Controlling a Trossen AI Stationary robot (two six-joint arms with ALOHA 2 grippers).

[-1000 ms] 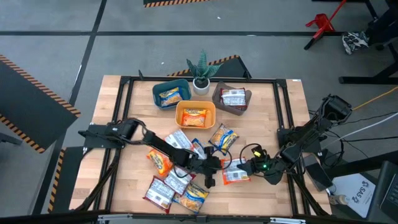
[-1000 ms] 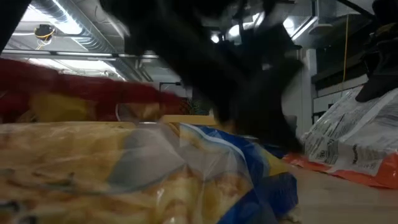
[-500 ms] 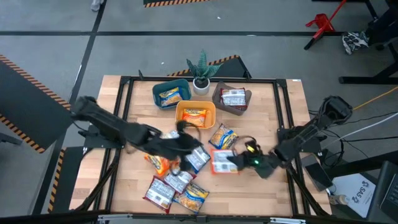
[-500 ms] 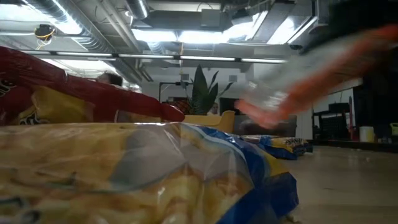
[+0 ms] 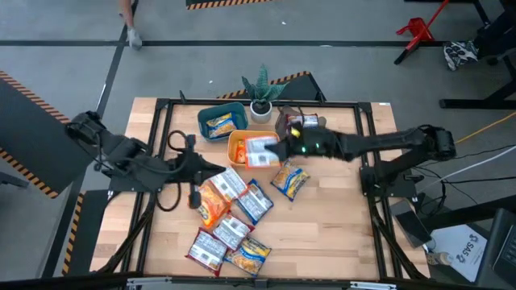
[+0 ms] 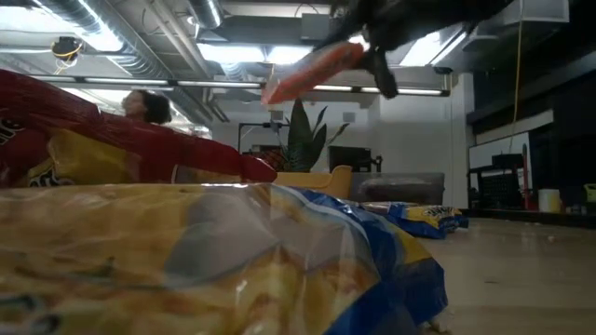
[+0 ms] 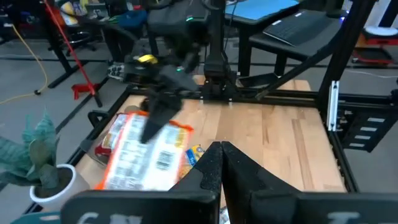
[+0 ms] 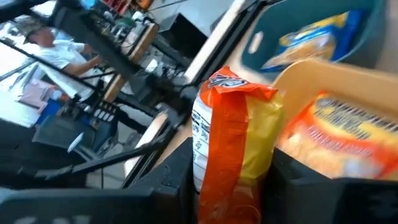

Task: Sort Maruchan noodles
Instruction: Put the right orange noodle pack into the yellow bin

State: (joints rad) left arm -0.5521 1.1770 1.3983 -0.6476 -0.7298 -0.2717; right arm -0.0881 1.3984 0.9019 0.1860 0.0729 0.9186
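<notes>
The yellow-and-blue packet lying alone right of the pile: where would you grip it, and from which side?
The yellow-and-blue packet lies flat and tilted on the table, apart from the other packets. I would come straight down and pinch across its narrow width, probably near one crimped end. The right gripper is nearest, but it already holds an orange packet over the orange bin.

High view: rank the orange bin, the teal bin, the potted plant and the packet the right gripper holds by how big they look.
1. teal bin and orange bin: too alike to separate, and the orange one is partly covered.
3. potted plant.
4. packet held over the orange bin by the right gripper.
</notes>
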